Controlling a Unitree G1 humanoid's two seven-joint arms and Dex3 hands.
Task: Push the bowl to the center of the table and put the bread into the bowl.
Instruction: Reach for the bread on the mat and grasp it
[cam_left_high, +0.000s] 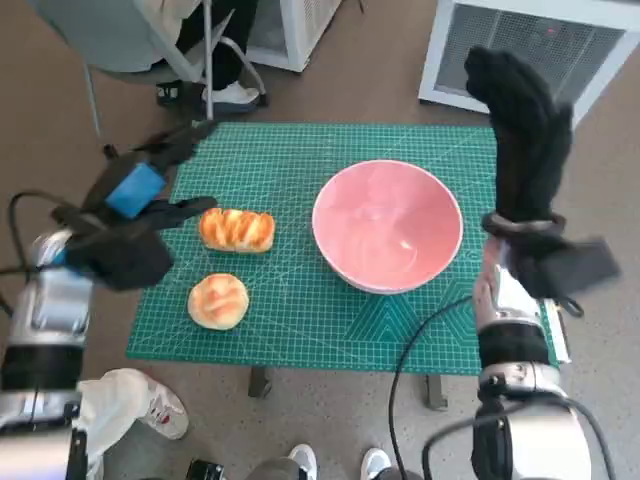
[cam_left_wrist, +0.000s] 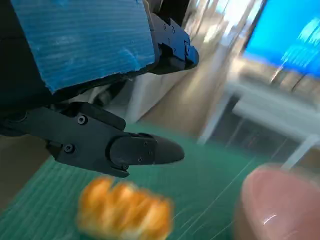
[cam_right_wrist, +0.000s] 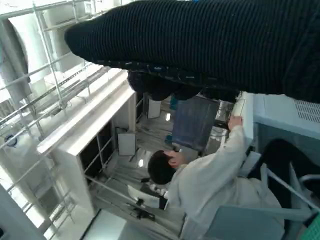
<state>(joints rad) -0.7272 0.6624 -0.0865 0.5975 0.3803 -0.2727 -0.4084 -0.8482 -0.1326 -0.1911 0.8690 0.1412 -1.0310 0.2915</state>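
Observation:
A pink bowl (cam_left_high: 388, 226) stands empty on the green mat (cam_left_high: 300, 160), right of the middle; its rim (cam_left_wrist: 280, 205) shows in the left wrist view. A long braided bread (cam_left_high: 237, 230) lies left of the bowl, blurred in the left wrist view as a golden loaf (cam_left_wrist: 125, 212). A round bun (cam_left_high: 217, 301) lies nearer the front edge. My left hand (cam_left_high: 135, 205) hovers just left of the long bread, fingers (cam_left_wrist: 125, 147) spread, holding nothing. My right hand (cam_left_high: 525, 135) is raised upright beside the bowl's right side, fingers extended, nothing in it.
White appliances (cam_left_high: 520, 45) stand on the floor beyond the table. A person's shoe (cam_left_high: 232, 95) and a chair (cam_left_high: 110, 40) are at the far left. In the right wrist view a person (cam_right_wrist: 210, 182) in white sits among shelving. The table's right edge (cam_left_high: 555, 340) lies under my right forearm.

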